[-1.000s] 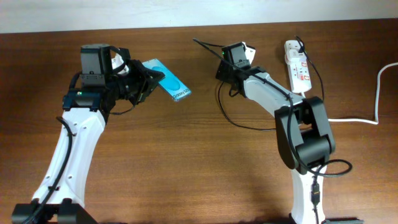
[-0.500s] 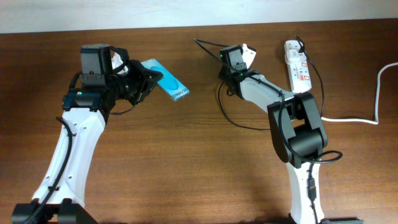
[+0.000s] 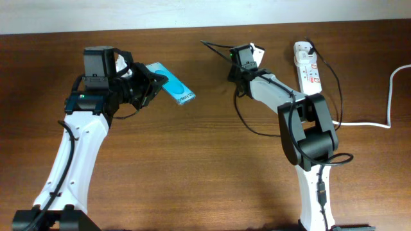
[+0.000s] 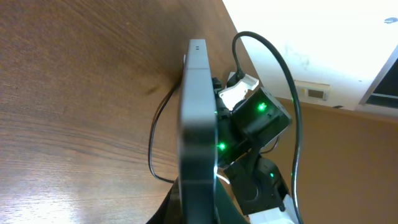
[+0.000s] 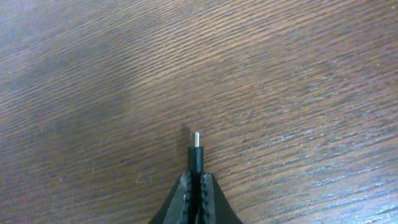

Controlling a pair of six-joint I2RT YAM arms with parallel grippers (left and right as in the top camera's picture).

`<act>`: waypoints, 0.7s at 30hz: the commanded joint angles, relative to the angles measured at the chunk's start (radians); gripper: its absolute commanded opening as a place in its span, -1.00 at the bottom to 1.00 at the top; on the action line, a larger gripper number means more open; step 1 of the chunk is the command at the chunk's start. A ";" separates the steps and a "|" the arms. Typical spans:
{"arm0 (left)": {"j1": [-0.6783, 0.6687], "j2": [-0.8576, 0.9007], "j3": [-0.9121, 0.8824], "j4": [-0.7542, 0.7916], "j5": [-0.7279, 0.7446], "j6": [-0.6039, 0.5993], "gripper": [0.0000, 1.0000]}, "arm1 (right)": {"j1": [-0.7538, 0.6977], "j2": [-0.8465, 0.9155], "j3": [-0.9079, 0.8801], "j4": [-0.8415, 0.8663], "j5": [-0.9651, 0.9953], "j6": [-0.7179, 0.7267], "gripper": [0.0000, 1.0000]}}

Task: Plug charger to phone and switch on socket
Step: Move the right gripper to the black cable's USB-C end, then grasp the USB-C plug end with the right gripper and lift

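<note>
From overhead, the socket lay flat near the far edge of the counter, its thick white cord trailing away on its right side. Well to the left of the socket, the left end effector pinched the phone by one long side. The phone was lifted off the wood and tilted, with its cyan screen facing up and its free end pointing right and toward the near side of the counter. Just left of the socket, between it and the phone, the right end effector was down at the counter top with the charger in its grip. The thin black cable looped over the counter on the near-left side of the socket and ran back up to it. In the left wrist view, the phone showed edge-on, a slim grey slab rising from between the closed fingers at the bottom of the frame. Beyond it, on the socket's side, stood the other arm's wrist with green lights lit, and a black cable arched over it. In the right wrist view, the two fingers were pressed together on the charger's black plug. Its small metal tip stuck out past them, above the wood grain of the counter, and cast a faint shadow there.
</note>
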 commanded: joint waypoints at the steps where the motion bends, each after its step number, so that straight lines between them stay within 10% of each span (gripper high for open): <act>1: 0.005 -0.010 0.002 0.002 0.002 0.017 -1.00 | -0.029 -0.009 0.059 -0.162 -0.101 -0.087 -0.92; 21: 0.005 -0.010 0.002 0.003 0.002 0.017 -1.00 | -0.192 -0.462 0.111 -0.684 -0.724 -0.389 -0.91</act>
